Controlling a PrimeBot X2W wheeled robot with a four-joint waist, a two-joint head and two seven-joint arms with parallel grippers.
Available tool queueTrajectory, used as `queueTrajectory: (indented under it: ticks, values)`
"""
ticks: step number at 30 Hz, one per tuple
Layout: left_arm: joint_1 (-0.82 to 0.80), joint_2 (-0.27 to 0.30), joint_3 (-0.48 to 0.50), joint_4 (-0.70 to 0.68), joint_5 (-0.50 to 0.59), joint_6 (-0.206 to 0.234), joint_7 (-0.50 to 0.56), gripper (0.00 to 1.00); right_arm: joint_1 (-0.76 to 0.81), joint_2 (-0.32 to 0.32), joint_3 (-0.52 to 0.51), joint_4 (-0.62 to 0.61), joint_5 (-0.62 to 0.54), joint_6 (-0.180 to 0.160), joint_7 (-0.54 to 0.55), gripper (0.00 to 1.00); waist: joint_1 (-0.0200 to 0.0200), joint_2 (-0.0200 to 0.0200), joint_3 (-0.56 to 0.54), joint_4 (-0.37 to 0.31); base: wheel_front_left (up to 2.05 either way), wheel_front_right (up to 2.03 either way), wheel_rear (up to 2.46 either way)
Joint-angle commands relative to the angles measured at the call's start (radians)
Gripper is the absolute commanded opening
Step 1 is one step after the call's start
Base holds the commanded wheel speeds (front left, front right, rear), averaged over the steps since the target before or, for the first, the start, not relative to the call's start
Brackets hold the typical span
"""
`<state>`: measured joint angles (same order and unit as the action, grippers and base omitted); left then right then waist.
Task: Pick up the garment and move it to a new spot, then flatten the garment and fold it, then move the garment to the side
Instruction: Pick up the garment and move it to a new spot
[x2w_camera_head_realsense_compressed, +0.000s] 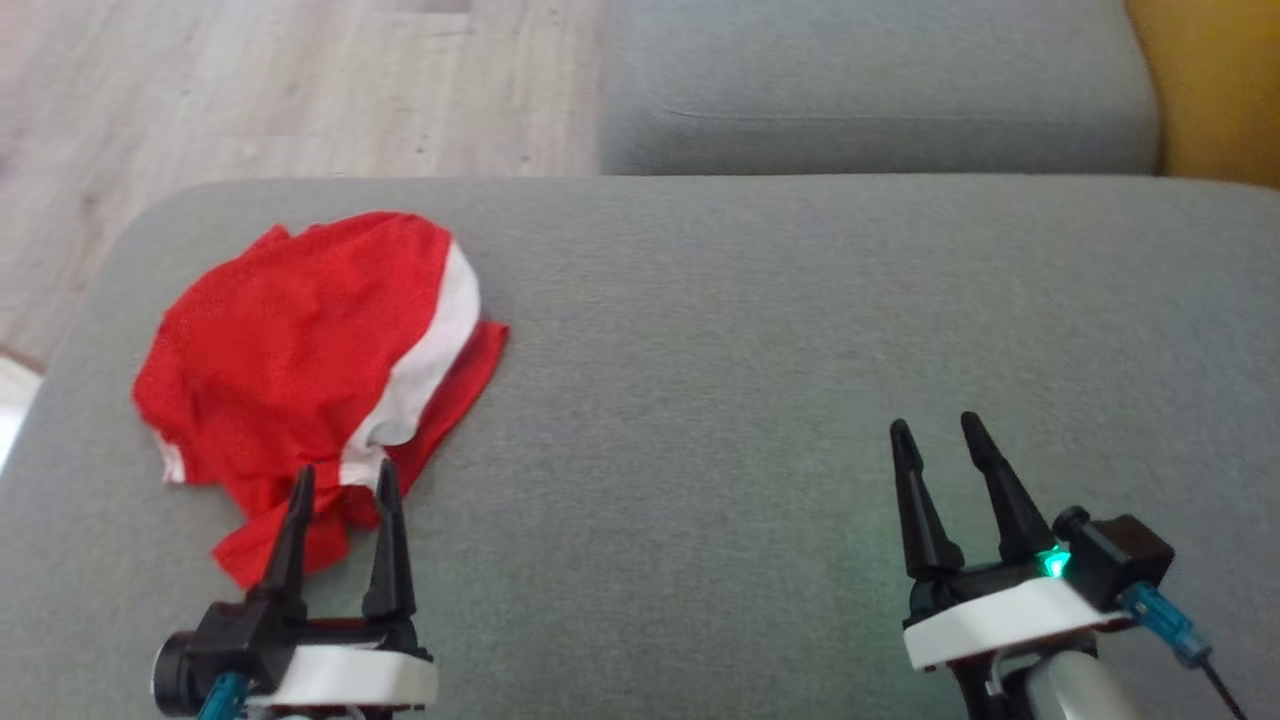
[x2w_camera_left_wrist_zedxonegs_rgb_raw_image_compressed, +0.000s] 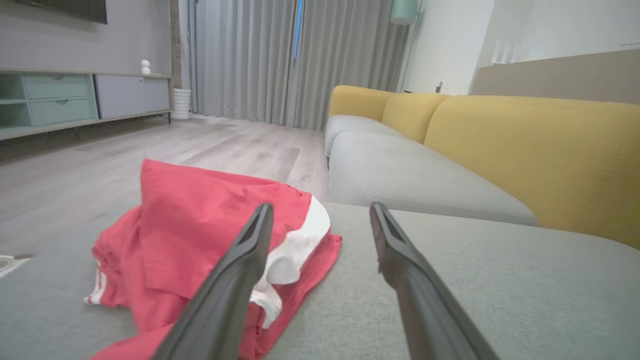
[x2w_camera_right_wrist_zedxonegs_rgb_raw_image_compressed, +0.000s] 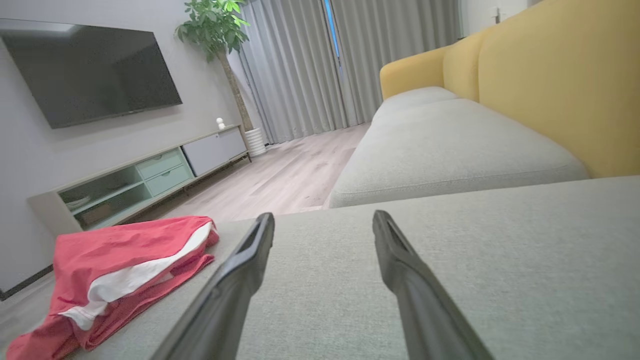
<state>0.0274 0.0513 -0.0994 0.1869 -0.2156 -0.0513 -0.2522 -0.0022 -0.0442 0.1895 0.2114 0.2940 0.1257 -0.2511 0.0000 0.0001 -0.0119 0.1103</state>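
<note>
head view shows a wooden floor (x2w_camera_head_realsense_compressed: 250, 80) at the upper left, then a crumpled red garment (x2w_camera_head_realsense_compressed: 300, 350) with a white band lying on the left part of the grey cushion (x2w_camera_head_realsense_compressed: 700, 400). the left gripper (x2w_camera_head_realsense_compressed: 346, 468) sits at the garment's near edge, jaws spread wide, grasping nothing. the right gripper (x2w_camera_head_realsense_compressed: 937, 420) is well apart at lower right, over the cushion, jaws likewise spread and empty.

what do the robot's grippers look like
Left gripper and right gripper each have two long tapered black fingers on a black block atop a white wrist shell, with a blue cable plug at the side. The right one shows a small green light.
</note>
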Motion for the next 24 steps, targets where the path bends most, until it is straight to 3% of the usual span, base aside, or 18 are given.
queueTrajectory:
  ticks: [1,13,24]
  values:
    - [-0.024,-0.001,0.034,-0.035,0.009,0.005,-0.01,1.0,-0.008,-0.006,0.027,-0.027,0.009,0.005,-0.011,1.0,0.0,-0.0001,-0.009,0.024,0.0,0.0,0.0]
    - [0.01,-0.001,0.082,-0.046,0.021,0.006,-0.01,1.0,0.008,-0.006,0.099,-0.017,0.038,0.005,-0.011,1.0,0.0,-0.0001,-0.039,0.108,0.0,0.0,0.0]
    - [-0.053,0.016,0.156,-0.043,0.077,-0.024,-0.01,1.0,-0.011,-0.006,0.092,-0.022,0.024,0.005,-0.011,1.0,0.0,-0.0001,0.014,0.09,0.0,0.0,0.0]
